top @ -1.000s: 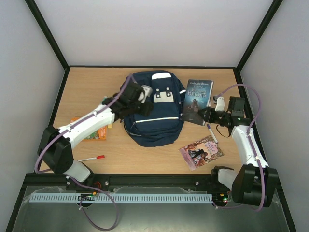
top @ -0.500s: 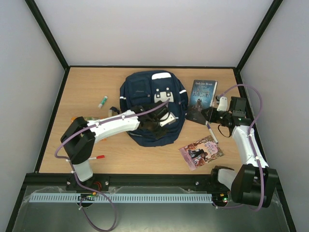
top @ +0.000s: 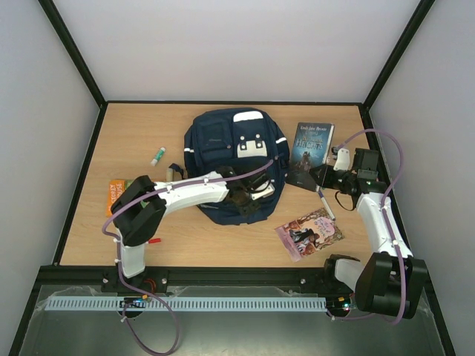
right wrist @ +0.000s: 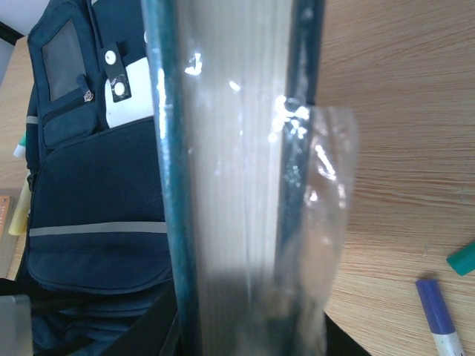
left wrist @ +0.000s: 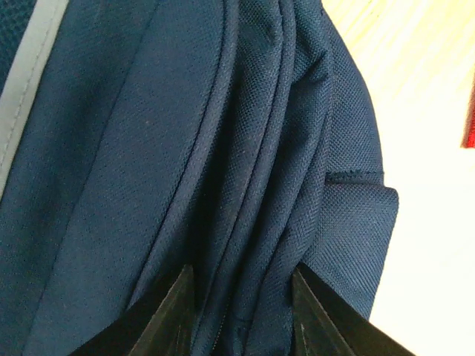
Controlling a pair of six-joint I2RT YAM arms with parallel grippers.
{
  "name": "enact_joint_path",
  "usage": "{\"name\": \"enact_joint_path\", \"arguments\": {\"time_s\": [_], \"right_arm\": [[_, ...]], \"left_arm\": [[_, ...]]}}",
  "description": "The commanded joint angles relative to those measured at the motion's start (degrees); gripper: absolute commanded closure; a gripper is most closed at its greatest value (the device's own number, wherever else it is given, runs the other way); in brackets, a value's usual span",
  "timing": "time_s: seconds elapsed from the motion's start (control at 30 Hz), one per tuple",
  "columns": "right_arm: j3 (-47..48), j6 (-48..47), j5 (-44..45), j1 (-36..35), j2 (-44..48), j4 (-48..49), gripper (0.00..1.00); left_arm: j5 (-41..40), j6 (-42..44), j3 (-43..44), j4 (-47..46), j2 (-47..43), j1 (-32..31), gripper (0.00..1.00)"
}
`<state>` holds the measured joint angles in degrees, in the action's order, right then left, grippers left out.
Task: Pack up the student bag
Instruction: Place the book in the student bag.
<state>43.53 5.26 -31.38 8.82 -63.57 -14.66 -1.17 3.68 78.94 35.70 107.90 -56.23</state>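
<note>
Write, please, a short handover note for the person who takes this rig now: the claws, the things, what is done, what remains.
Left claw: fingers on either side of a fabric fold at the near edge of the student bag; I cannot tell if the grip is firm.
Right claw: shut on the dark book, right of the bag.
On the table: pink book, purple pen, red pen, orange book, green-capped stick.
Done: nothing visibly packed.
Left: probably open the bag, then put the things in.

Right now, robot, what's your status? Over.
Left gripper: jaws straddle a student bag fold. Right gripper: shut on dark book. Nothing between book and bag.
</note>
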Motion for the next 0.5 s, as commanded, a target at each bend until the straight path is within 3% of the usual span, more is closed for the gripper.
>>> {"name": "enact_joint_path", "arguments": {"time_s": [0.0, 0.17, 0.37, 0.47], "right_arm": [[1.3, -0.7, -2.8, 0.2, 2.6, 5.6, 0.99], [1.2, -0.6, -2.9, 0.2, 2.5, 5.7, 0.99], [1.1, -0.5, -2.9, 0.2, 2.3, 5.7, 0.99], [1.1, -0.5, -2.9, 0.2, 2.3, 5.7, 0.99]], "left_arm": [[-4.4, -0.5, 2.8, 0.3, 2.6, -0.4, 0.66], [-5.2, 0.2, 3.1, -0.5, 3.6, -1.2, 0.62], [-4.9, 0.1, 4.0, -0.5, 3.9, -1.3, 0.79], [-4.5, 0.0, 4.3, -1.2, 3.5, -1.3, 0.71]]}}
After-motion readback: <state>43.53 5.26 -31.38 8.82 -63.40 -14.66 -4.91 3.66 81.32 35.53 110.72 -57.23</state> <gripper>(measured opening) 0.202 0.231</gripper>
